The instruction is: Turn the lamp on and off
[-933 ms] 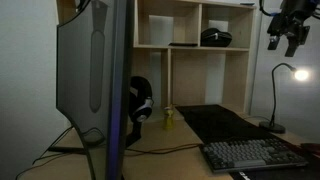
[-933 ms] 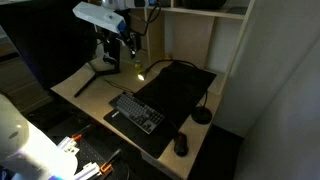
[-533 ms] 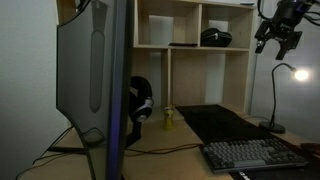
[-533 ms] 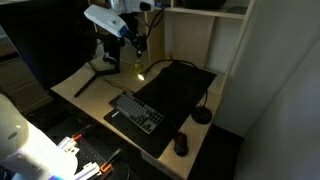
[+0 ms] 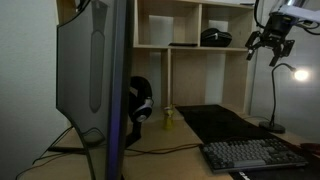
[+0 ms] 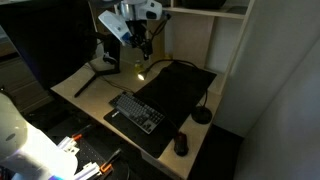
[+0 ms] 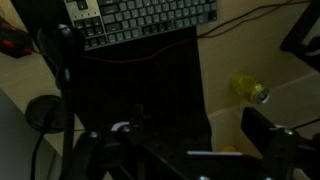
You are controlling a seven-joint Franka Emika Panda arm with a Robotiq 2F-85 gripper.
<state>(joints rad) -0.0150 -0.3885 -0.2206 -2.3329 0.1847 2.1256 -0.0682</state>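
1 lit lamp [image 5: 273, 100] in an exterior view, end effector [image 5: 266, 48] wide open, empty, wrist view shows keyboard [image 7: 140, 20]

The arm [image 6: 122, 17] is built of rounded white shells with darker joints (fine details are lost in the dim light). The gripper [image 5: 268, 48] is black, with thick jointed fingers.

The lamp [image 5: 272, 100], slim and black, stands upright at 3 o'clock in an exterior view; its small head, curving toward 3 o'clock, seems lit.
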